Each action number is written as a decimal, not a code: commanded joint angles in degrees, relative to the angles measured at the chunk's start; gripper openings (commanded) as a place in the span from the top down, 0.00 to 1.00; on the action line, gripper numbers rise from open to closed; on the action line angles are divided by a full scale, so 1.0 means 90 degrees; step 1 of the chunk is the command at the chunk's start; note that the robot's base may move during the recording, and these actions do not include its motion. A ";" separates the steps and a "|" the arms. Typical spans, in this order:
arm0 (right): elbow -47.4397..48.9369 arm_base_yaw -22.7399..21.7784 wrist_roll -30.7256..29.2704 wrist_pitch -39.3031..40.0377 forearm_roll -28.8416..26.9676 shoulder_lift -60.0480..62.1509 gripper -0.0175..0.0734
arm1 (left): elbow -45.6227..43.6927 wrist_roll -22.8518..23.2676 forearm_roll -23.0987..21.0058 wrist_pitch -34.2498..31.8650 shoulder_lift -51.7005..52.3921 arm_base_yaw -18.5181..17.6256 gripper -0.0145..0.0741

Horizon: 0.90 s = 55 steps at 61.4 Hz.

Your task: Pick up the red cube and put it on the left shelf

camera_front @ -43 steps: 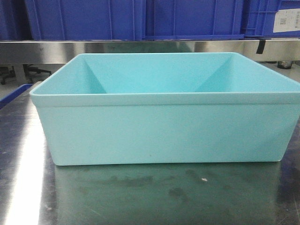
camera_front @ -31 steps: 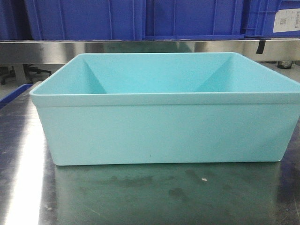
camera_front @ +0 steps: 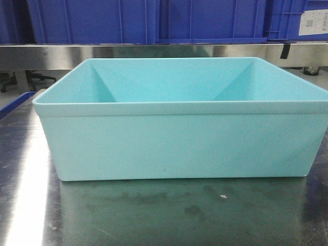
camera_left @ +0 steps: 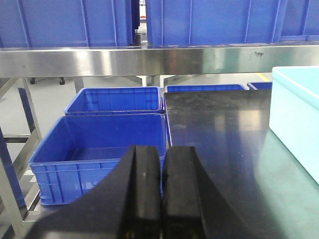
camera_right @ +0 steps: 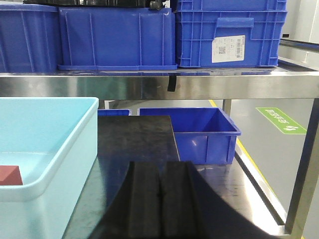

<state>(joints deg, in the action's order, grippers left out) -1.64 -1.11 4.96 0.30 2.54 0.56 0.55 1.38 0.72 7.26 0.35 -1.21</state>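
Right wrist-mounted: seeing red cube [camera_right: 10, 175] inside turquoise bin [camera_right: 50, 214]. Not yet starting the pick; holding right pincer [camera_right: 158, 175] and left pincer [camera_left: 162, 169] pressed together, empty. Next, probably spreading and reaching in.

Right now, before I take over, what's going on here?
Nothing is being handled yet. The red cube sits inside the teal bin on the steel table. The left gripper and right gripper hang on either side of the bin, jaws shut and empty, touching nothing.
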 commanded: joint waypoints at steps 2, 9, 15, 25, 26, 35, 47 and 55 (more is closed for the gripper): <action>0.0107 -0.0022 -0.0040 0.0619 0.0000 0.0135 0.76 | 0.0147 0.0005 -0.0031 -0.0559 0.0094 -0.0008 0.72; 0.0107 -0.0022 -0.0040 0.0681 0.0000 0.0135 0.76 | 0.0147 0.0005 -0.0031 -0.0559 0.0094 -0.0008 0.72; 0.0129 -0.0028 -0.0040 0.1182 0.0000 0.0135 0.76 | 0.0147 0.0005 -0.0031 -0.0559 0.0094 -0.0008 0.72; 0.0971 -0.0028 -0.0040 0.0881 0.0000 0.0079 0.76 | 0.0147 0.0005 -0.0031 -0.0559 0.0094 -0.0008 0.72; 0.1099 -0.0028 -0.0040 0.0755 0.0000 0.0053 0.76 | 0.0147 0.0005 -0.0031 -0.0559 0.0094 -0.0008 0.72; 0.2691 -0.0021 -0.0040 -0.0696 0.0000 -0.0614 0.76 | 0.0147 0.0005 -0.0031 -0.0559 0.0094 -0.0008 0.72; 0.4907 -0.0021 -0.0040 -0.2633 -0.0089 -0.2175 0.76 | 0.0147 0.0005 -0.0031 -0.0559 0.0094 -0.0008 0.72; 0.6447 -0.0021 -0.0081 -0.4042 -0.0353 -0.3384 0.76 | 0.0147 0.0005 -0.0031 -0.0559 0.0094 -0.0008 0.72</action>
<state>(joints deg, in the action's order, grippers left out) 47.42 -1.11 4.96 -32.19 0.97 -22.73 0.55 1.38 0.72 7.26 0.35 -1.21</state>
